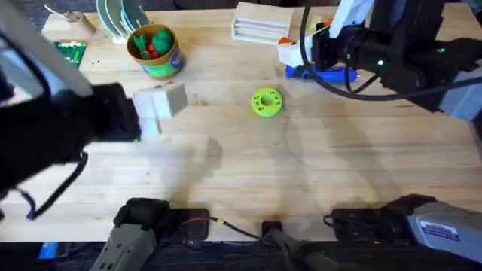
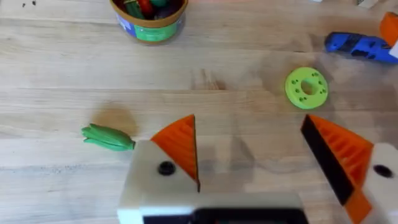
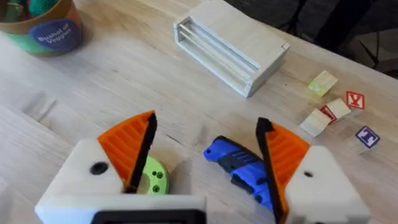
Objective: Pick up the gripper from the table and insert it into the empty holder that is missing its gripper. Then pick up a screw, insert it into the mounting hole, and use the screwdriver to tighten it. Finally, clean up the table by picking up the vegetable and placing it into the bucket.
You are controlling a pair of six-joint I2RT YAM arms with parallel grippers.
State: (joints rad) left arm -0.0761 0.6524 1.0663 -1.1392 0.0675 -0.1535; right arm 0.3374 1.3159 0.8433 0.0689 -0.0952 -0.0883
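Left claw [image 2: 249, 155] spread wide over bare tabletop [image 2: 62, 62], nothing between its orange pads. Green vegetable [image 2: 107, 137] lies flat on the wood at left-centre of the left wrist view, just beside the claw's left mount, not touching it. Bucket [image 1: 154, 51] upright at upper left of the overhead view, green and red pieces inside. Yellow-green disc [image 1: 266, 102] flat near centre. Right claw [image 3: 205, 152] also released, hovering with the blue screwdriver [image 3: 239, 167] lying between its pads, upper right of the overhead view. Wooden block [image 3: 230, 45] beyond it.
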